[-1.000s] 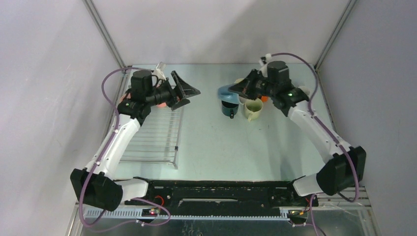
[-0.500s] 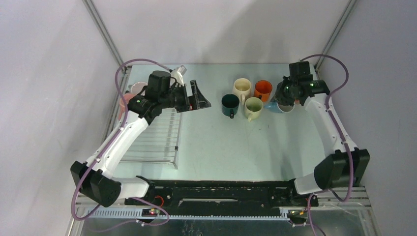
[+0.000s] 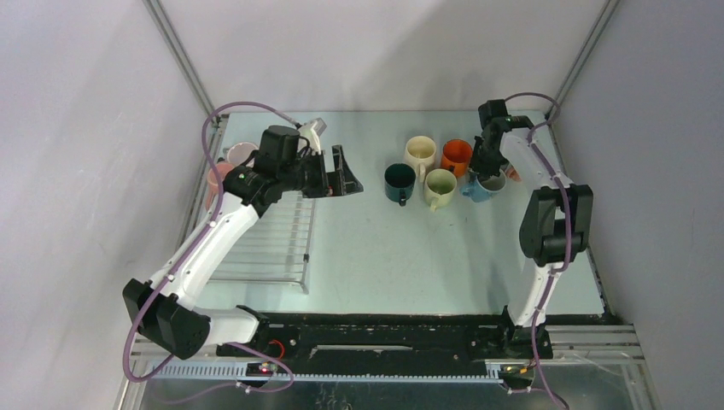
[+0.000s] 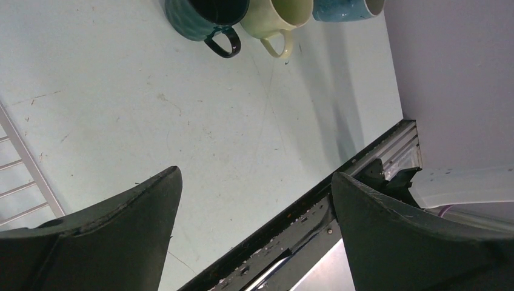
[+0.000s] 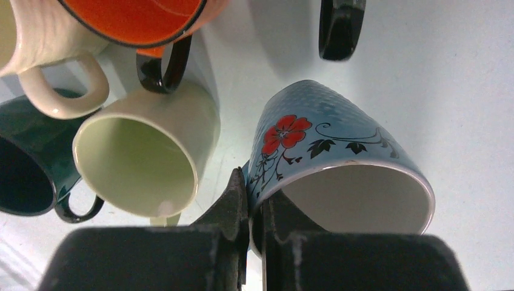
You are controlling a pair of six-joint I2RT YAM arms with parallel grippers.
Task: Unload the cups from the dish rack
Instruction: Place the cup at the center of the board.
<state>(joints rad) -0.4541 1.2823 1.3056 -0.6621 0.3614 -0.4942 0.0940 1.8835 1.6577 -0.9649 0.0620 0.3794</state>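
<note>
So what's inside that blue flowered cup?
The blue cup shows only a bare white inside, with one of the right fingers hooked over its rim. They cover the nearest part.

At the right gripper (image 5: 254,191) six cups are being counted: cream cup (image 3: 420,149), orange cup (image 3: 457,154), dark green cup (image 3: 399,179), pale yellow cup (image 3: 440,184), blue cup (image 3: 480,190) and a mostly hidden cup (image 5: 341,30). Two pink cups (image 3: 242,154) (image 3: 216,179) and one dish rack (image 3: 273,248) are being shown behind the left gripper (image 3: 346,173).

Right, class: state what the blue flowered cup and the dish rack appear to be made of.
Blue flowered cup: probably glazed ceramic; glossy dimpled wall, painted red flower, white inside. Dish rack: likely metal wire; thin silvery parallel bars.
</note>
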